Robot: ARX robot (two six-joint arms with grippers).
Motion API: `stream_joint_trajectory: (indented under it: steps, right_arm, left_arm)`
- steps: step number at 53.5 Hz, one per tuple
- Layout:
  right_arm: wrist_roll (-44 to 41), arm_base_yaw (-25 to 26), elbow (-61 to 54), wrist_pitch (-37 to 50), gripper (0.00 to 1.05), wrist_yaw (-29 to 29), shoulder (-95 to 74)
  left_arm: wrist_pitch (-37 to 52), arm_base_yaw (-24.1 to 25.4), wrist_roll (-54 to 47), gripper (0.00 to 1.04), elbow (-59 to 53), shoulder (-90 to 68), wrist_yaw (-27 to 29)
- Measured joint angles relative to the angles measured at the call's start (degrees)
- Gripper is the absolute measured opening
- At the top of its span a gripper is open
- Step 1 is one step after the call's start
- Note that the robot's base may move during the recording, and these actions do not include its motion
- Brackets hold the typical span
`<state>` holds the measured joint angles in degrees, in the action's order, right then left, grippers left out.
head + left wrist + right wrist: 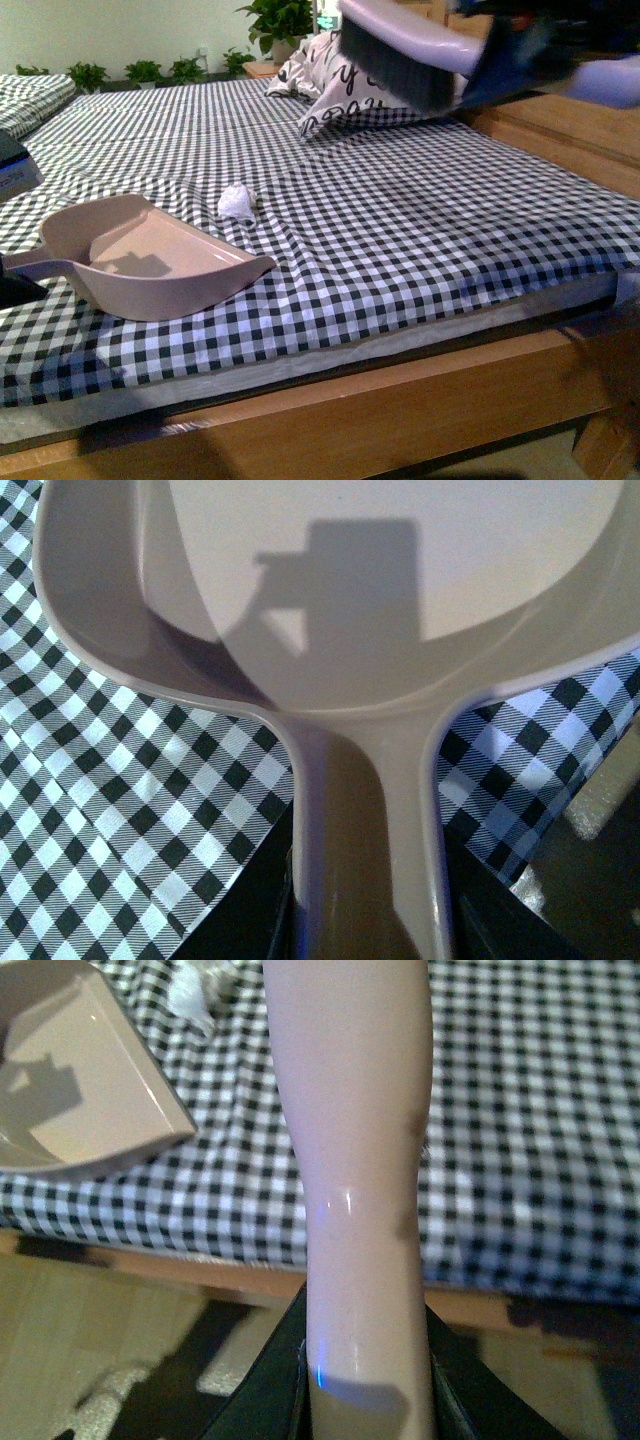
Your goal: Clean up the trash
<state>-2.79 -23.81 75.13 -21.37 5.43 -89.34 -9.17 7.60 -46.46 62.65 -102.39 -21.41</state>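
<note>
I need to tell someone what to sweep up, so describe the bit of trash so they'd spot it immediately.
On the checked bedsheet, find the pinkish dustpan near the front edge. Just beyond its open mouth lies the trash, a small crumpled white wad, the only plain white lump on the pattern.

Bed: a black-and-white checked sheet (420, 220) is covering the mattress and lying mostly flat, with a few creases.
Frame: a light wooden bed frame (400, 400) is running along the near edge and up the right side.
Pillow: a white pillow with black lettering (340, 95) is resting at the far end.
Plants: green potted plants (150, 72) are lining the far side, a bigger one (280, 20) standing behind the pillow.
Wall: a pale wall (120, 30) is showing beyond.
</note>
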Motion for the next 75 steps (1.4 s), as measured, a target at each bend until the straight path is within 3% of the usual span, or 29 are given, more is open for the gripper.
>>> stream_joint_trajectory:
  steps: [7, 13, 32, 53, 60, 70, 75]
  right_arm:
    - [-2.6, -2.8, 20.5, -6.2, 0.19, -0.3, -18.6]
    - [-6.1, -3.8, 29.5, -10.5, 0.19, -0.5, -26.7]
    - [-10.7, -5.8, 45.9, -16.4, 0.19, -0.3, -40.5]
    - [-13.3, -7.5, 63.6, -26.6, 0.19, -5.7, -56.2]
    - [-13.6, -8.2, 61.9, -27.8, 0.19, -0.4, -55.2]
    - [-18.8, -8.0, 54.7, -31.7, 0.19, 20.1, -48.2]
    - [-23.3, -6.7, 54.2, -34.2, 0.19, 23.2, -43.8]
  left_arm:
    - [0.0, 0.0, 0.0, 0.27, 0.0, 0.0, 0.0]
    - [0.0, 0.0, 0.0, 0.27, 0.0, 0.0, 0.0]
    - [0.0, 0.0, 0.0, 0.27, 0.0, 0.0, 0.0]
    - [0.0, 0.0, 0.0, 0.27, 0.0, 0.0, 0.0]
    - [0.0, 0.0, 0.0, 0.27, 0.0, 0.0, 0.0]
    - [0.0, 0.0, 0.0, 0.27, 0.0, 0.0, 0.0]
    - [0.0, 0.0, 0.0, 0.27, 0.0, 0.0, 0.0]
